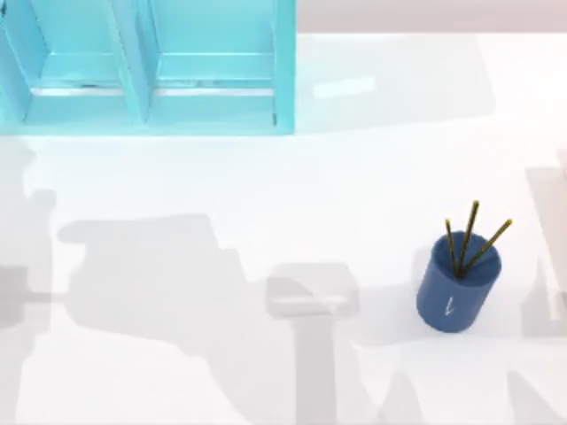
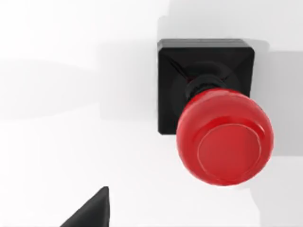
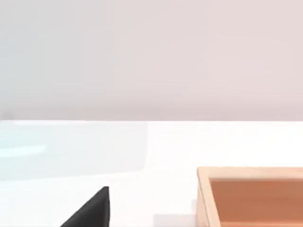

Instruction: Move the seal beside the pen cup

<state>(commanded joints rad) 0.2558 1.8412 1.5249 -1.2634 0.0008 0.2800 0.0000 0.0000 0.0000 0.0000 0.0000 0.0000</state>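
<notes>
Left wrist view, seal (image 2: 215, 118) upright on table (image 2: 71, 132)

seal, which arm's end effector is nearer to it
Left. Its wrist view looks straight down on the seal, with a finger tip close by. The right wrist view faces a wooden box instead.

Seal (image 2: 222, 127): red knob looked like glossy, smooth plastic with soft highlights; its black square base was matt and smooth. Pen cup (image 1: 459, 283): dark blue, smooth, with a dull satin finish; its pencils (image 1: 469, 235) looked like yellow-brown wood. Table (image 1: 266, 195): white, smooth, slightly reflective. Shelf unit (image 1: 146, 66): turquoise, painted, with at most a soft sheen. Box (image 3: 251, 196): light, matt wood.
</notes>
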